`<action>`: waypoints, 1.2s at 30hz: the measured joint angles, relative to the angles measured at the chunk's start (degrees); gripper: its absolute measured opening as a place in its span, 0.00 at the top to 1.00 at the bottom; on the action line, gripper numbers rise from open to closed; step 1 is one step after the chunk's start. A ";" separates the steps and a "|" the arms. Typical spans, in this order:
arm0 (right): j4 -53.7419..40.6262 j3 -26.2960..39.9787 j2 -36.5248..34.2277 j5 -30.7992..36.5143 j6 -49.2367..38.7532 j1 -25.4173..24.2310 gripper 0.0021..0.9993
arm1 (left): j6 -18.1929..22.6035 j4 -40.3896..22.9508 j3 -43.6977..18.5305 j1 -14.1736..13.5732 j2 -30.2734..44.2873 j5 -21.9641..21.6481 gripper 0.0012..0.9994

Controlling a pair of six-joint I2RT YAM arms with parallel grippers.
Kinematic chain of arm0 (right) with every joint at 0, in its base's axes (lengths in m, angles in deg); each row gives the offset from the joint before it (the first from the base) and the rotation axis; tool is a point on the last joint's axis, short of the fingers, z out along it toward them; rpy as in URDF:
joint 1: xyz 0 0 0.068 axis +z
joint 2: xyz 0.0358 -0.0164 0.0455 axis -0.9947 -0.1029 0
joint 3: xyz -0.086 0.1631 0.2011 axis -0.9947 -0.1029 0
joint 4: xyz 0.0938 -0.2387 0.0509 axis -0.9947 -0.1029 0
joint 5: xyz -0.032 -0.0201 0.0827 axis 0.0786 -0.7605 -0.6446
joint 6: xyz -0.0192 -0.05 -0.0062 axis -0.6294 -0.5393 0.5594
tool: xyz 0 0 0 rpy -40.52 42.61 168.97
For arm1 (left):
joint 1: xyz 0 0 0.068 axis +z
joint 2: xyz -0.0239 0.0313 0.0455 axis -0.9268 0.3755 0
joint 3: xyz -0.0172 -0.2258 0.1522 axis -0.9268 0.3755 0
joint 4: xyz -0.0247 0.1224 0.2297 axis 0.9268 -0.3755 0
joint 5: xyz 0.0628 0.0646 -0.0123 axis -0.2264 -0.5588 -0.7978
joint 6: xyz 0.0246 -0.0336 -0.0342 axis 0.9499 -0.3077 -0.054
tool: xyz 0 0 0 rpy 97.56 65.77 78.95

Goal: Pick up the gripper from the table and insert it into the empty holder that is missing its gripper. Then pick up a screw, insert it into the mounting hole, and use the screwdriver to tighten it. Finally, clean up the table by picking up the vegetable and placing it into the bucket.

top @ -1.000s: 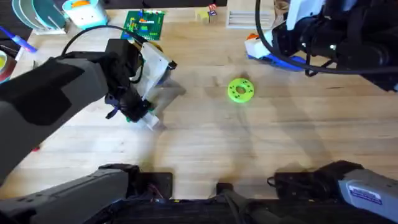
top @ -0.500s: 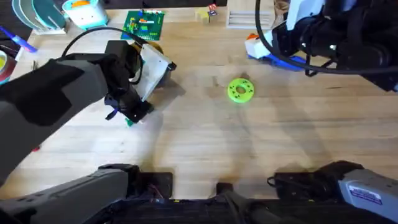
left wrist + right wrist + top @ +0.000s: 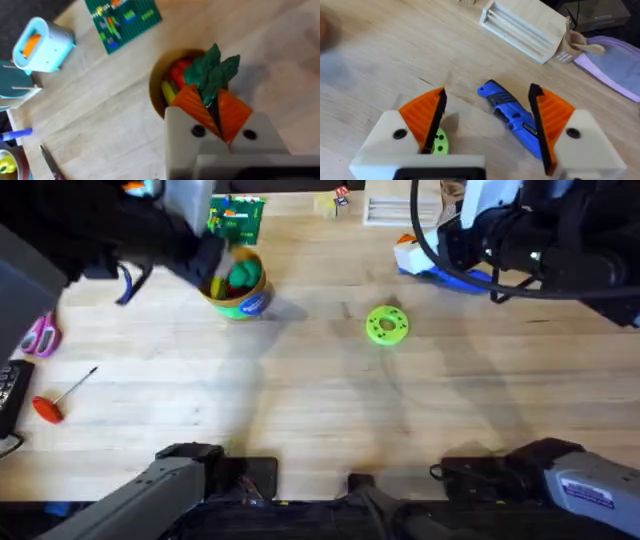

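Note:
My left gripper (image 3: 212, 102) is shut on the green vegetable (image 3: 212, 72), whose end sticks out past the orange pads. It hangs right over the yellow bucket (image 3: 159, 95) (image 3: 238, 288), which holds red and yellow pieces. My left arm (image 3: 150, 230) shows large and blurred at the back left. At the back right my right gripper (image 3: 487, 120) is open above the blue utility knife, which lies on the table between its fingers and apart from them. The loose gripper, holder, screw and mounting hole are out of view.
A green round disc (image 3: 386, 324) lies mid-table. A red-handled tool (image 3: 50, 405) and pink scissors (image 3: 40, 335) lie at the left edge. A green board (image 3: 235, 215) sits behind the bucket, and a wooden rack (image 3: 525, 27) and purple cloth (image 3: 610, 55) lie beyond the utility knife.
My left arm has risen from the table at the left and swung back over the bucket with the vegetable in its fingers. The right arm has not moved.

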 joint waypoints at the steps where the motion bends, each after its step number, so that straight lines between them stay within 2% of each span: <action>1: 0.00 0.01 0.00 0.02 0.00 0.00 0.01 | -1.39 2.85 -0.51 0.00 -0.02 0.33 0.98; 5: 0.00 -0.01 0.00 0.02 0.00 0.00 0.01 | -8.64 9.27 -0.82 0.00 1.26 1.31 0.98; 8: -0.42 -0.01 0.00 0.00 0.00 0.00 0.01 | -15.26 9.37 -0.82 0.00 4.56 1.22 0.98; 11: -1.06 -0.01 0.00 0.00 0.00 0.00 0.01 | -20.35 8.44 -0.79 0.00 8.67 -1.48 0.98; 16: -1.14 0.00 0.00 0.01 0.00 0.00 0.01 | -24.00 7.99 -0.75 0.02 13.51 -7.57 0.98; 23: -1.12 0.00 0.00 0.01 0.00 0.00 0.01 | -25.38 6.83 -0.75 0.00 15.84 -9.94 0.96; 24: -1.14 -0.01 0.00 0.02 0.00 0.00 0.01 | -25.46 6.69 -0.75 0.00 15.87 -10.04 0.87; 29: -1.14 0.00 0.00 0.00 0.00 0.00 0.01 | -25.76 6.69 -0.75 0.00 15.83 -10.57 0.08; 31: -1.14 0.01 0.00 0.02 0.00 0.00 0.01 | -25.97 6.60 -0.75 0.02 15.69 -10.76 0.01; 36: -2.31 -0.01 0.33 0.02 0.00 0.71 0.01 | -25.97 2.15 -2.72 0.00 13.71 -10.76 0.01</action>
